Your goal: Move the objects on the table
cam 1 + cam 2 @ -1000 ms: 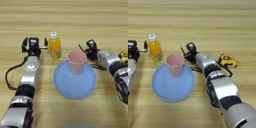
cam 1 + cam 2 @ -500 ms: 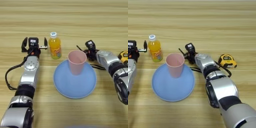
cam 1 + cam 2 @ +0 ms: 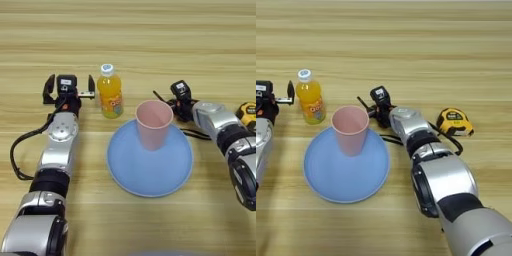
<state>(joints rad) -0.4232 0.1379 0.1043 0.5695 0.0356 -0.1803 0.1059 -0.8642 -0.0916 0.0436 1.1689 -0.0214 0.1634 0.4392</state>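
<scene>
Both head-mounted views look steeply down on the table (image 3: 150,30); they share the plate (image 3: 150,170) and cup (image 3: 350,129).

Silver jointed arms, black collars, black looping cables, seemingly black-fingered left tool (image 3: 68,89)

We see a pale pink cup (image 3: 154,123) on a blue plate (image 3: 150,167), an orange bottle (image 3: 110,98) with white cap and colourful label, a yellow-black tape measure (image 3: 455,122), light wood-grain table (image 3: 150,40).

The light wooden table (image 3: 150,30) carries a blue plate (image 3: 150,167), an orange juice bottle (image 3: 110,92) and a yellow tape measure (image 3: 455,122).
</scene>
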